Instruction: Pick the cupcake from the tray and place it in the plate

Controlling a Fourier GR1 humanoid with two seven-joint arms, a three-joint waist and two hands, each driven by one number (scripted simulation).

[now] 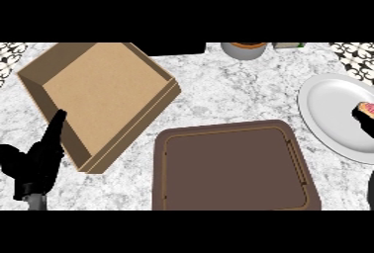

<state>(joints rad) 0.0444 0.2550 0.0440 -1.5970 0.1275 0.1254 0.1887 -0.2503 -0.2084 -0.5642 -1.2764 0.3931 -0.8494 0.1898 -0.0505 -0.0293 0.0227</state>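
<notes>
The cupcake (367,107), pink on top, is seen at the far right edge, over the white plate (329,111), held there by the right hand (361,117) so that it can be set down inside the rim; whether those fingers are curled round it cannot be told, since most of the hand is cut off. The dark tray (232,170), near and central, is left bare. The left hand (33,165) is rested at the near left, fingers straight and up, kept clear of the work.
</notes>
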